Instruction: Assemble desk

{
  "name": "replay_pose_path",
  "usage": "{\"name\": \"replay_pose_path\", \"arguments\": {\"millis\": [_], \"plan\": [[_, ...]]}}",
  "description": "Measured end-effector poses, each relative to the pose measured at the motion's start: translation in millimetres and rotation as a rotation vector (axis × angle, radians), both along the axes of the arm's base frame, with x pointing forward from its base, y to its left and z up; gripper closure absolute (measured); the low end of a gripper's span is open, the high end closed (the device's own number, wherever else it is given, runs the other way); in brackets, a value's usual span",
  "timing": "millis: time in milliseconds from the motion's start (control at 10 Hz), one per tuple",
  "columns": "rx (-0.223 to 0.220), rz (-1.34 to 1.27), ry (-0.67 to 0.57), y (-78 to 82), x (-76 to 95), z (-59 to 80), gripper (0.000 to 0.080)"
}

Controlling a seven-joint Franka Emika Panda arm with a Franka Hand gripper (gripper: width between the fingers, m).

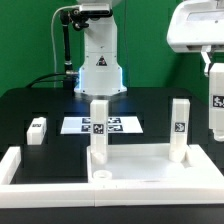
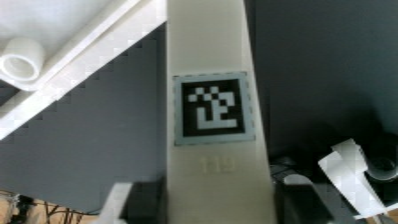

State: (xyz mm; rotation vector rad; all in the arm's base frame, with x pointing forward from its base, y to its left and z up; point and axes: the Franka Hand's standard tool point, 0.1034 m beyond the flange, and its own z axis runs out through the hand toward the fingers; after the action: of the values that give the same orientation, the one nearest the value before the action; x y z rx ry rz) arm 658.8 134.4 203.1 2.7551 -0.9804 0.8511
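The white tabletop [image 1: 140, 160] lies flat at the front with two leg blocks standing upright on it, one [image 1: 100, 122] left of centre and one [image 1: 178, 122] to the right. A third leg [image 1: 37, 130] lies loose on the black table at the exterior view's left. My gripper [image 1: 215, 85] hangs at the exterior view's right edge, shut on a fourth tagged leg [image 1: 216, 108] held upright above the table. In the wrist view this leg [image 2: 210, 100] fills the middle, clamped between the gripper [image 2: 205, 200]'s dark pads. The tabletop's rim [image 2: 71, 85] and a round socket [image 2: 22, 62] lie beside it.
The marker board [image 1: 100, 126] lies flat mid-table behind the standing legs. A low white border wall [image 1: 12, 165] runs along the front and the exterior view's left. The robot's base [image 1: 98, 70] stands at the back. Cables [image 2: 347, 170] hang near the base.
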Motion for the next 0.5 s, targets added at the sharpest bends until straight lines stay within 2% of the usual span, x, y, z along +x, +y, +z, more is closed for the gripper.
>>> {"name": "replay_pose_path", "arguments": {"millis": [300,400,500], "plan": [[0.006,-0.014,-0.001,-0.5,-0.9,-4.7,0.0512],[-0.018,-0.029,-0.015,-1.1,-1.2,-22.0,0.0512],[-0.047,-0.028,-0.017,-4.4,0.2,-30.2,0.0512]]}}
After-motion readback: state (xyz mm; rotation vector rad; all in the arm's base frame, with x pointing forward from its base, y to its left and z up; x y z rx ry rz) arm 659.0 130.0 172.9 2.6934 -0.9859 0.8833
